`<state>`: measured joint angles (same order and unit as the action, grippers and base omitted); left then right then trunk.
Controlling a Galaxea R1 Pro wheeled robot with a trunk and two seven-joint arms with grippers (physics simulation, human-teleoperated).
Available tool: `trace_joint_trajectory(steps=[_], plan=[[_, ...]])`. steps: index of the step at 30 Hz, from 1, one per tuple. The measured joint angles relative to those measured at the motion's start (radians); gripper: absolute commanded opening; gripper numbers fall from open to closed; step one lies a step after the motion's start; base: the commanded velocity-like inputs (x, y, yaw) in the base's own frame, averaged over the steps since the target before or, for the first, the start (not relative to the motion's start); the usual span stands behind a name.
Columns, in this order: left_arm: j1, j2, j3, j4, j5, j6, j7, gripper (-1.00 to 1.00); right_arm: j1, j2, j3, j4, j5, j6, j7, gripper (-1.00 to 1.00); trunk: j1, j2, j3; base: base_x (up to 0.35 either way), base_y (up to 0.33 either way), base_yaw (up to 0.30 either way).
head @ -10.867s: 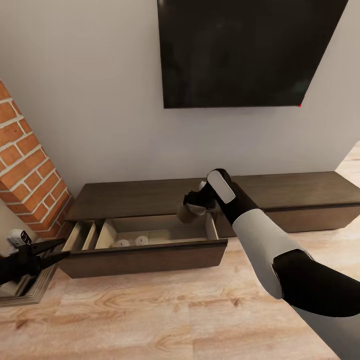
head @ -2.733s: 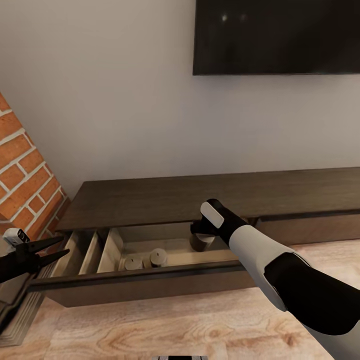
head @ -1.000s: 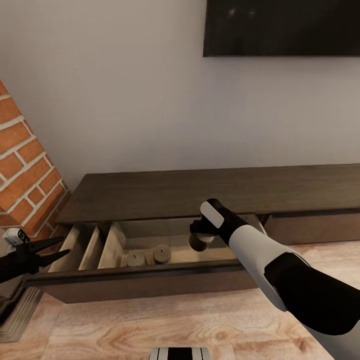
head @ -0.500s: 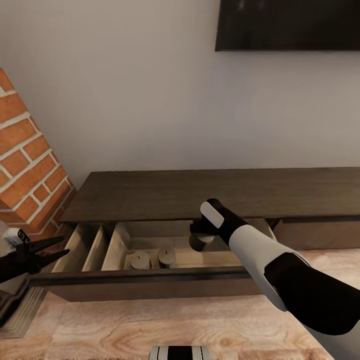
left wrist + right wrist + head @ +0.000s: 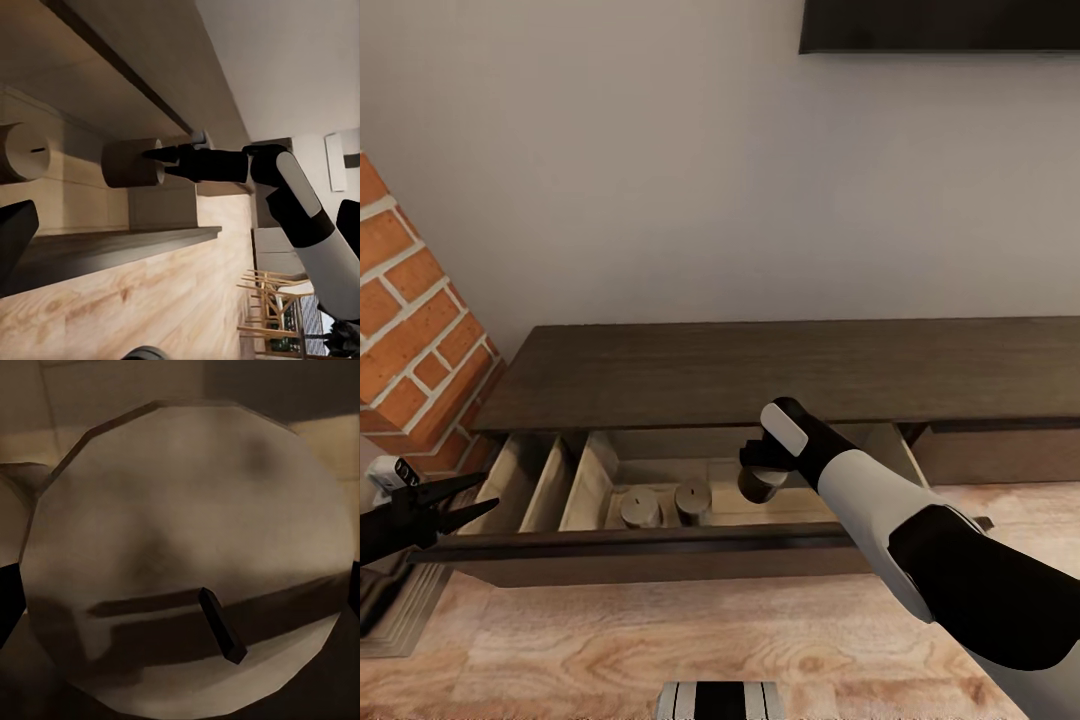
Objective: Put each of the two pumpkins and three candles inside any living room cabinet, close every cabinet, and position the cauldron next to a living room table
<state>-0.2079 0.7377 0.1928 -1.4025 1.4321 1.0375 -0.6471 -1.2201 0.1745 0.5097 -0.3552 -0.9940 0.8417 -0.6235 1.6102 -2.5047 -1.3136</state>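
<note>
The third candle (image 5: 760, 485) hangs in the right gripper (image 5: 758, 472) over the open drawer (image 5: 660, 545) of the cabinet (image 5: 790, 370), apparently above the drawer floor rather than resting on it. The left wrist view shows the dark fingers (image 5: 174, 155) clamped across its top, and the right wrist view looks straight down on its flat face and wick. Two more candles (image 5: 640, 507) already stand upright in the same compartment, touching or nearly touching each other, a little apart from the held one.

The likely trouble is the release. Let go from this height, the stubby cylinder may tip, roll and knock its neighbours. It also sits near the overhanging cabinet top, so lifting the arm carelessly could catch that edge. Should the candle end up standing too proud or leaning on the drawer front, closing could jam.

The left gripper (image 5: 465, 500) waits with its jaws parted and empty just outside the drawer's left end, near the brick pillar (image 5: 410, 330); a careless sweep there could bump the drawer
</note>
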Motion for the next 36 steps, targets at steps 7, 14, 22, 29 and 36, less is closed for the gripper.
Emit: trace_joint_trajectory(steps=[7, 14, 22, 29, 36], plan=[[0.000, 0.000, 0.000, 0.000, 0.000, 0.000, 0.000, 1.00, 0.000, 0.000, 0.000, 0.000, 0.000, 0.000, 0.000, -1.00, 0.003, -0.002, -0.027, 0.000, 0.000, 0.000], [0.000, 0.000, 0.000, 0.000, 0.000, 0.001, 0.000, 1.00, 0.000, 0.000, 0.000, 0.000, 0.000, 0.000, 0.000, -1.00, 0.005, -0.002, -0.039, 0.000, 0.000, 0.000], [0.000, 0.001, 0.001, 0.000, 0.001, 0.003, -0.003, 1.00, 0.000, 0.000, 0.000, 0.000, 0.004, 0.001, 0.002, -1.00, 0.005, -0.003, -0.043, 0.000, 0.000, 0.000], [0.000, 0.002, 0.001, 0.000, 0.001, 0.003, -0.006, 1.00, 0.000, 0.000, 0.000, 0.000, 0.003, 0.001, 0.002, 1.00, 0.005, -0.003, -0.043, 0.000, 0.000, 0.000], [0.000, 0.003, 0.001, 0.000, 0.001, 0.003, -0.006, 1.00, 0.000, 0.000, 0.000, 0.000, 0.004, 0.001, 0.002, 1.00, 0.005, -0.003, -0.043, 0.000, 0.000, 0.000]])
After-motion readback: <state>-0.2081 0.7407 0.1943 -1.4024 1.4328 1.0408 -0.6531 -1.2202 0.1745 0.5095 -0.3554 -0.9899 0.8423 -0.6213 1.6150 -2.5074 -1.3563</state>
